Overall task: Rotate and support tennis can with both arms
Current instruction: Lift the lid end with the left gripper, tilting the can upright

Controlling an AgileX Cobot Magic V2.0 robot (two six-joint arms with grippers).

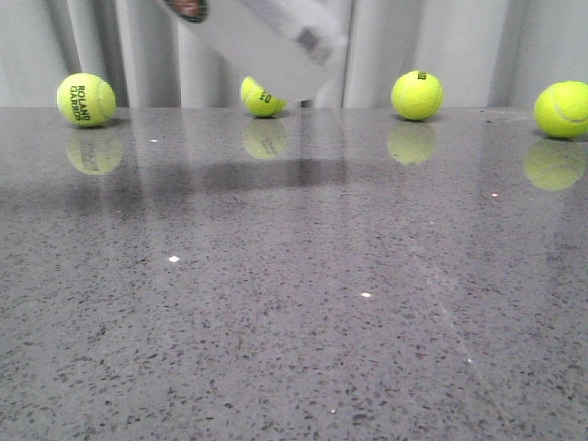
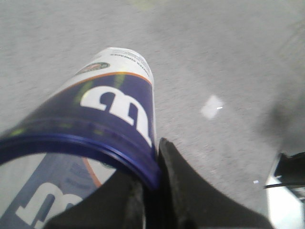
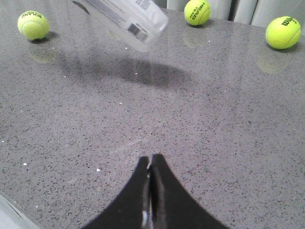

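Aloft, tennis can (image 1: 266, 41) clamped in left claw (image 2: 151, 191); right claw (image 3: 150, 191) together; four balls (image 1: 416, 95) behind.

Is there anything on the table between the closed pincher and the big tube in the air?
No, in the right wrist view only bare grey table lies between the right gripper and the tennis can.

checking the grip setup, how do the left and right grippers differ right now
The left gripper is shut on the dark blue rim of the tennis can, one finger inside and one outside; the right gripper holds nothing, its fingers pressed together. The left carries the can tilted, clear of the table; the right is apart from the can, over bare tabletop. Both have angular black fingers.
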